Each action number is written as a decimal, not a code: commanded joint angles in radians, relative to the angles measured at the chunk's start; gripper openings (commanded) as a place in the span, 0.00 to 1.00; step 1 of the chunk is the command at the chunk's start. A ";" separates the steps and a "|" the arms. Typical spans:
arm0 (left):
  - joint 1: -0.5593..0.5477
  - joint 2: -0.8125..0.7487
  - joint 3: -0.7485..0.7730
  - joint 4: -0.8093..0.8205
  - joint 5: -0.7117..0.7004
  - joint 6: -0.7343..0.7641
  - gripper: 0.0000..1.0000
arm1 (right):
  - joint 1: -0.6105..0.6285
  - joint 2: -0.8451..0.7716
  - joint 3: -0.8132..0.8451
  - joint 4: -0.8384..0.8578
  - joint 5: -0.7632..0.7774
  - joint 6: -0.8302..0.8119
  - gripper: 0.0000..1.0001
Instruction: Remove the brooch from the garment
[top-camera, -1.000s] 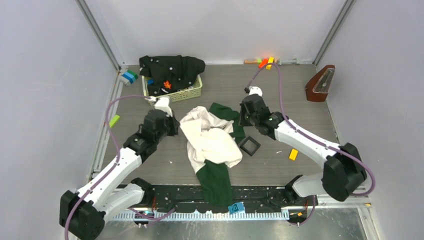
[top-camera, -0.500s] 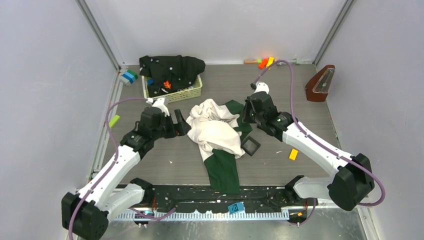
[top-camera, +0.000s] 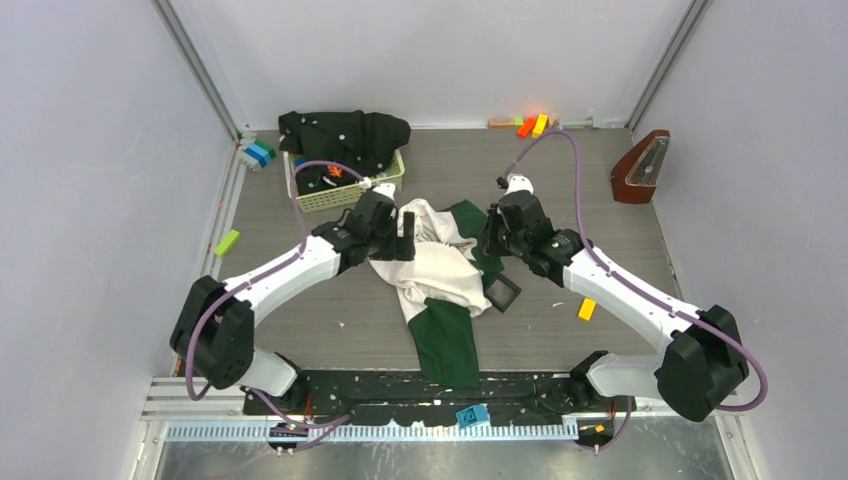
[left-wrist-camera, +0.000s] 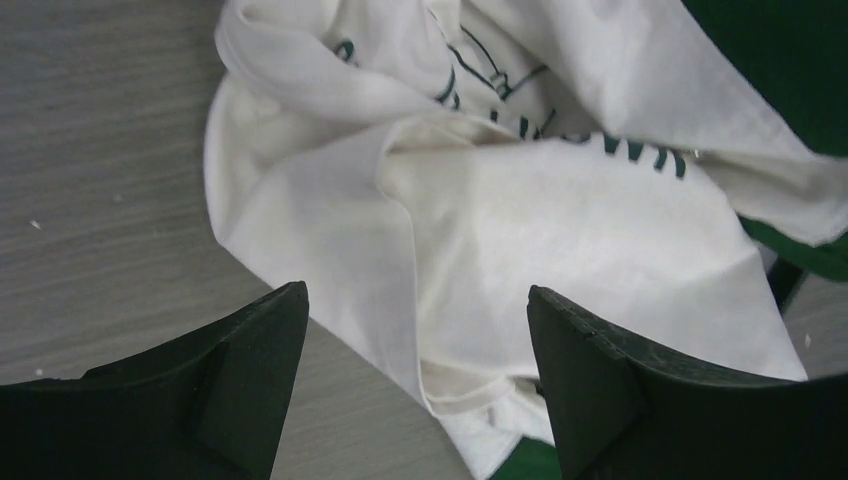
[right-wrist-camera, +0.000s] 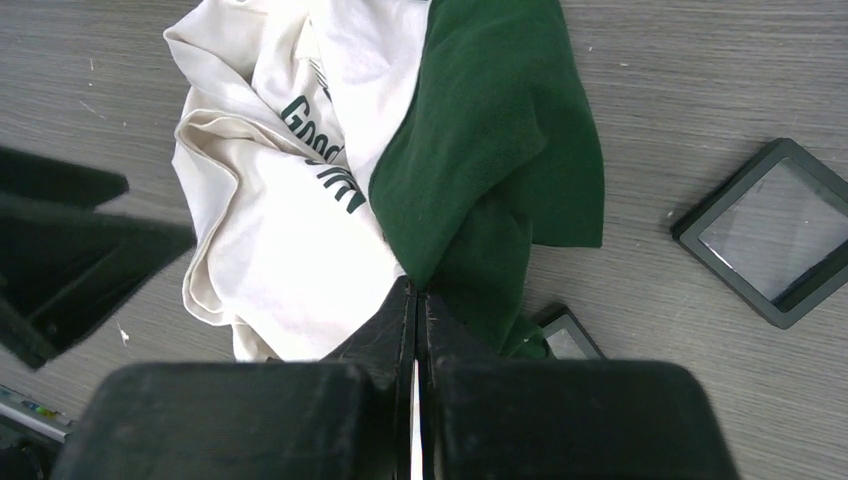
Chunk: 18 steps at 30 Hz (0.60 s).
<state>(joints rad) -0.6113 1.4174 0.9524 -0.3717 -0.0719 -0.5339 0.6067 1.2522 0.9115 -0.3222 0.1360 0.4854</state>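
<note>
Garment (top-camera: 435, 268), cream-white and dark green: one fold pinched by the right gripper (right-wrist-camera: 415, 293), white folds beneath the wide-spread left gripper (left-wrist-camera: 415, 300).

The bench (top-camera: 600, 170) is viewed from high above its near edge. The garment (top-camera: 437, 268) is framed closely by both wrist cameras, from its left and right; its lettered fold is shared.

My left gripper (left-wrist-camera: 417, 295), right gripper (right-wrist-camera: 415, 290) black; cream-white cloth garment (top-camera: 440, 275), dark green parts, green lettering; grey wood-grain worktop (top-camera: 625, 210).
</note>
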 joint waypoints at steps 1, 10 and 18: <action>0.001 0.098 0.090 0.015 -0.180 0.063 0.81 | 0.000 -0.011 -0.004 0.051 -0.028 0.017 0.00; 0.006 0.294 0.183 0.081 -0.236 0.104 0.47 | -0.001 -0.028 0.005 0.043 -0.023 0.013 0.01; 0.128 0.100 0.230 -0.039 -0.293 0.183 0.00 | -0.036 -0.058 0.067 -0.031 0.200 0.074 0.00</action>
<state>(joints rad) -0.5770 1.7081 1.1343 -0.3664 -0.3107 -0.3916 0.6041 1.2518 0.9077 -0.3351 0.1772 0.5102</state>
